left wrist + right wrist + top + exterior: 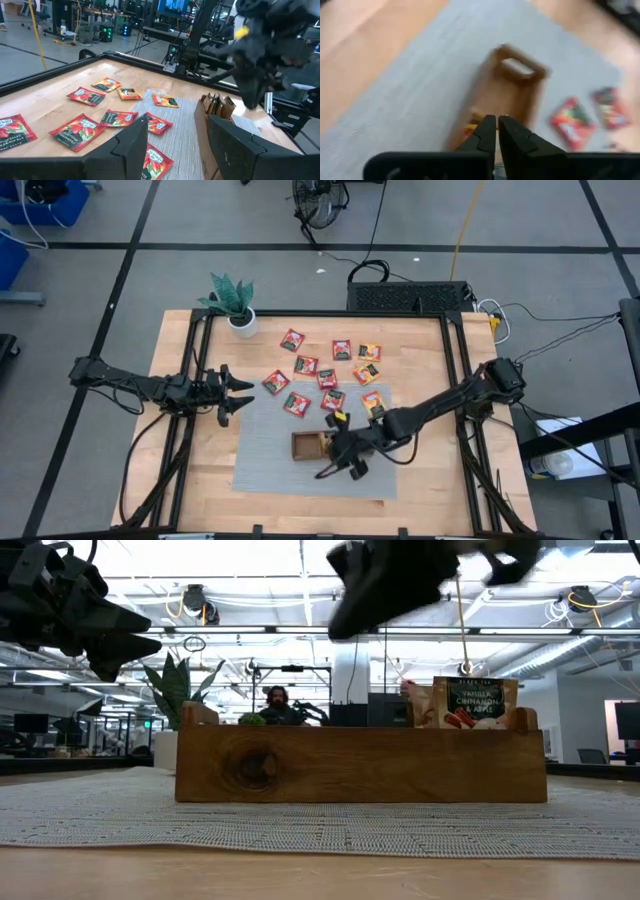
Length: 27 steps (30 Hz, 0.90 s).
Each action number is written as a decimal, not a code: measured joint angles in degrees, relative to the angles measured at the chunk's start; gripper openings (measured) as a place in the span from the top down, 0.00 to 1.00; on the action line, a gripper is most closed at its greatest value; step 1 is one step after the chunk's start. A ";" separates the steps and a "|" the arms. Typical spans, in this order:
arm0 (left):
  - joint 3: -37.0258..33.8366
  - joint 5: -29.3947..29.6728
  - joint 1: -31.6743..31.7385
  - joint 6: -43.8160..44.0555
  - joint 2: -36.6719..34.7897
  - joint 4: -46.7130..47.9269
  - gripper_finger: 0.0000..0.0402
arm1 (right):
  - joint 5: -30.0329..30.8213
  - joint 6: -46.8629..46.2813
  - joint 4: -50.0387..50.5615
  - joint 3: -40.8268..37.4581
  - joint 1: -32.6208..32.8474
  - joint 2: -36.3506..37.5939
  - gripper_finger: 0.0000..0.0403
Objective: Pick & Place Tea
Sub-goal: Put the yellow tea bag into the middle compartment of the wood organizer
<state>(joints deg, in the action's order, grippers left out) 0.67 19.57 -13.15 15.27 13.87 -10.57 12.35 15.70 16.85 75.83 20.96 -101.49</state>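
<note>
Several red, orange and green-and-white tea sachets (327, 377) lie flat on the table's far middle and on the grey mat's far part, as the left wrist view also shows them (80, 130). The wooden tray (305, 446) stands on the mat. Several sachets stand upright in the tray's end compartment, leaning on its wall. My right gripper (343, 450) hovers above the tray, its fingers (487, 135) shut with nothing seen between them. My left gripper (238, 394) hangs open over the mat's left far corner, away from the tray.
A potted plant (236, 305) stands at the table's far left corner. The grey mat (262, 465) covers the near middle of the table. Black frame rails (455, 380) run along the table's left and right sides. A person (275, 705) sits far behind the table.
</note>
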 joint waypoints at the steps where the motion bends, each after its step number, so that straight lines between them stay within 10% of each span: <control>1: 0.00 0.02 -0.02 -0.01 0.00 0.00 0.49 | 1.04 0.04 2.01 1.82 -0.37 0.00 0.99; 10: 0.00 0.00 -0.02 -0.01 0.00 0.00 0.49 | -8.15 -4.53 8.26 7.35 -2.95 -3.66 1.00; 27: 0.00 0.02 -0.02 0.00 0.00 0.00 0.49 | -7.68 -2.98 12.69 7.33 -3.48 -14.68 1.00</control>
<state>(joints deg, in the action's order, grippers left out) 0.67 19.59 -13.17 15.27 13.87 -10.57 4.66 12.72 29.54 83.15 17.47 -116.17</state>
